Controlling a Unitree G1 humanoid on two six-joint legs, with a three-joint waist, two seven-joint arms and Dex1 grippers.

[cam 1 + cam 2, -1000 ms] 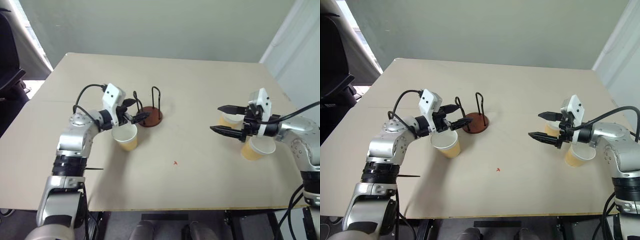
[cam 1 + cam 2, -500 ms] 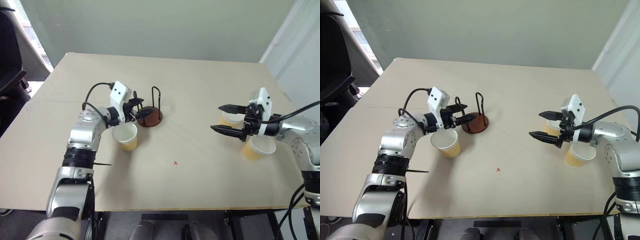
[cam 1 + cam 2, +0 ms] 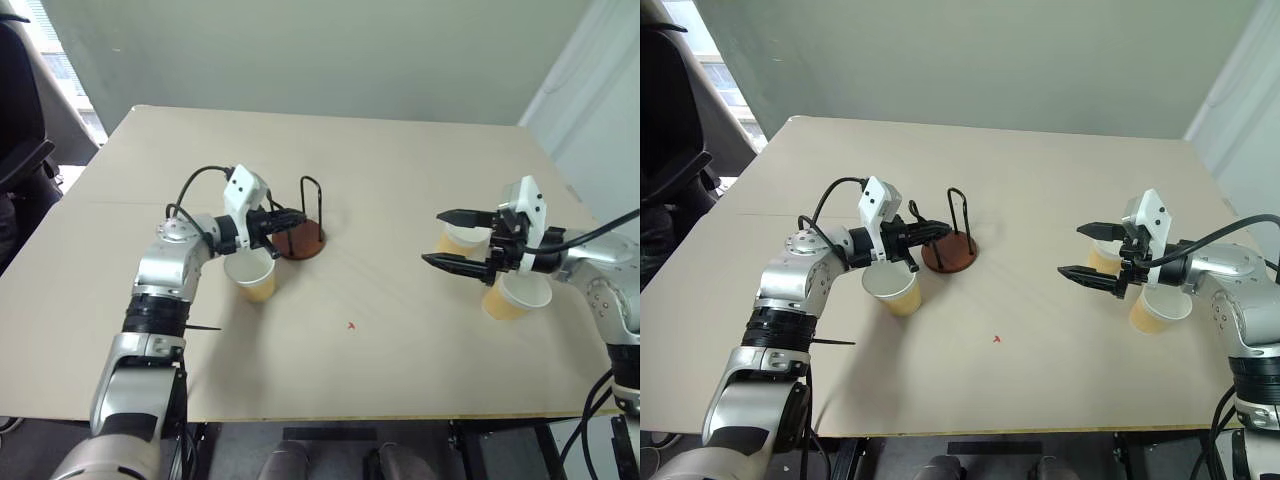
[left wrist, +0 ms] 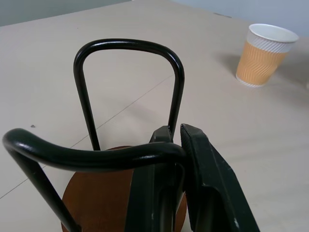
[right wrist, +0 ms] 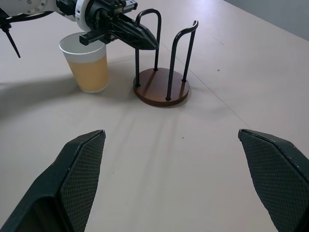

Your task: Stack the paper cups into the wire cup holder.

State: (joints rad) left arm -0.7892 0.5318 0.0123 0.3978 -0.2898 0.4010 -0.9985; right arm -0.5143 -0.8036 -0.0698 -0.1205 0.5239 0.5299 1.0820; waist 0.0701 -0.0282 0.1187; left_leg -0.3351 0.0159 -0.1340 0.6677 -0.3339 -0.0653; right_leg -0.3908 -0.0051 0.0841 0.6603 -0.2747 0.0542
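The wire cup holder (image 3: 300, 241), a reddish-brown disc with black wire loops, stands left of the table's middle. My left gripper (image 3: 297, 217) reaches over it from the left, shut on the near wire loop (image 4: 96, 157). One paper cup (image 3: 251, 276) stands upright just below that gripper, touching nothing. Two more paper cups (image 3: 459, 240) (image 3: 512, 296) stand at the right. My right gripper (image 3: 432, 237) hovers open beside them, pointing left, with nothing between its fingers (image 5: 82, 179).
The tan table (image 3: 350, 380) has bare room between the holder and the right-hand cups and along the far side. A small red mark (image 3: 350, 325) lies near the middle front. A dark chair (image 3: 20, 150) stands beyond the left edge.
The left gripper's fingers have gone from wide open to shut around the holder's near wire loop. The right arm and all three cups have kept still.
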